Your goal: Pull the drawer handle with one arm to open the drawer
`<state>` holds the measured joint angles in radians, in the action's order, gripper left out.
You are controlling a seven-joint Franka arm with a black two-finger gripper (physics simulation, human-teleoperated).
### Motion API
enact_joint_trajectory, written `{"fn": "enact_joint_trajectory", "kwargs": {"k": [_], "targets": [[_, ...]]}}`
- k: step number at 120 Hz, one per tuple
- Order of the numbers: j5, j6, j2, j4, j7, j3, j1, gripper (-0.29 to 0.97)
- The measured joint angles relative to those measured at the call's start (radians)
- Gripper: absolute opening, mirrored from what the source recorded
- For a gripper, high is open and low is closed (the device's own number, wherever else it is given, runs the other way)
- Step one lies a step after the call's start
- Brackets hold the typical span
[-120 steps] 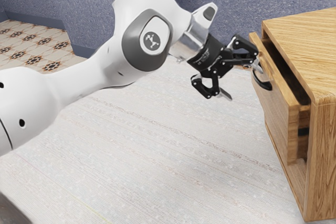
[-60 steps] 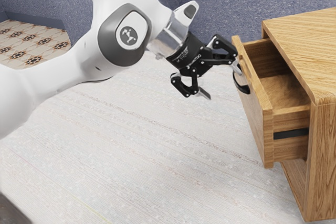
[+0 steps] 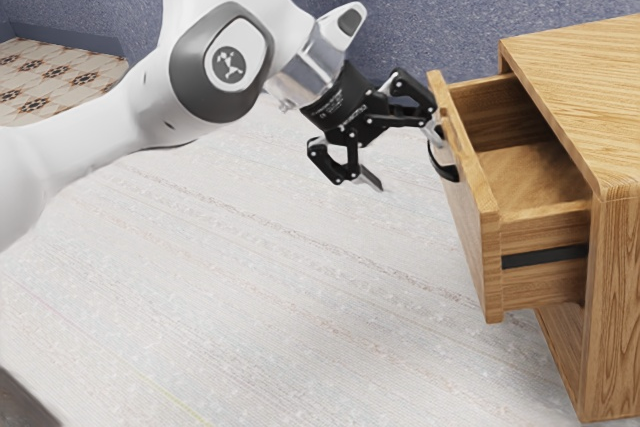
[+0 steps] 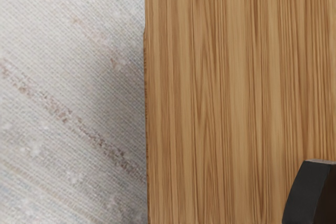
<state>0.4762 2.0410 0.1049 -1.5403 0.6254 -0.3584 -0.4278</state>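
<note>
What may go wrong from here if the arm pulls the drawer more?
The gripper is open, with only one finger at the handle; it may slip off. The drawer stands far out of the cabinet; more pulling may drag it out entirely.

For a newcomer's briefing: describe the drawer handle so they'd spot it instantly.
Find the wooden cabinet at the exterior view's right; its drawer stands pulled out. On the drawer's front face sits the handle, a small black curved loop, unlike the plain wood around it.
</note>
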Motion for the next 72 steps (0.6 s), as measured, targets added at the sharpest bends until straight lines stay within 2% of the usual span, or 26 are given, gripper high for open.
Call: {"fn": "enact_joint_trajectory", "kwargs": {"k": [72], "targets": [[-0.042, -0.019, -0.099, -0.109, 0.0, -0.007, 0.021, 0.68]]}}
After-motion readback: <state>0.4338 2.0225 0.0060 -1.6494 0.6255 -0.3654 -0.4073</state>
